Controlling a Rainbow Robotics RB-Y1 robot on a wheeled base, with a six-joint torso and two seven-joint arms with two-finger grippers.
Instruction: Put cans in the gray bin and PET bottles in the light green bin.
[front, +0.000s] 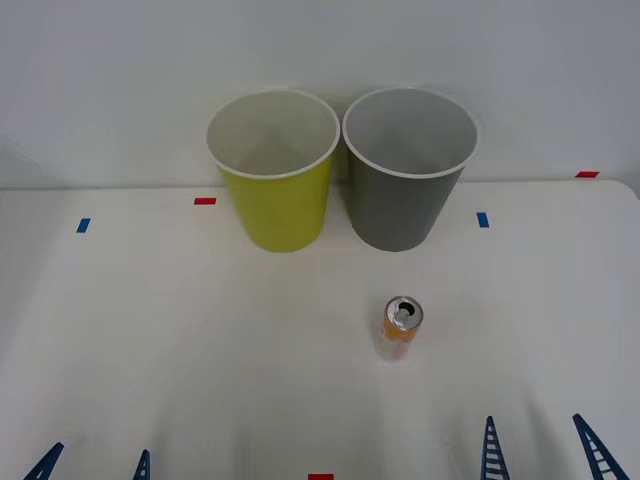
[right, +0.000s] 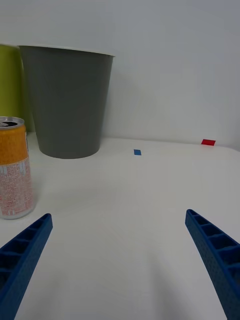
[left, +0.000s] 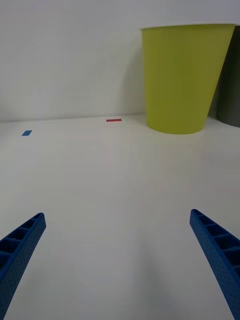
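Observation:
A small orange-and-white can (front: 401, 328) (right: 15, 167) stands upright on the white table, its silver pull-tab top up, in front of the gray bin (front: 408, 168) (right: 67, 102). The light green bin (front: 274, 170) (left: 184, 77) stands just left of the gray one, both upright at the back of the table. My right gripper (front: 543, 452) (right: 117, 255) is open near the front edge, to the right of the can and apart from it. Low at the front left, my left gripper (front: 95, 466) (left: 117, 255) is open with nothing between its fingers. No PET bottles are in view.
Small red tape marks (front: 205, 201) (front: 587, 174) and blue tape marks (front: 83, 225) (front: 483, 219) lie flat on the table (front: 160, 330). A white wall rises right behind the bins. Another red mark (front: 320, 477) sits at the front edge.

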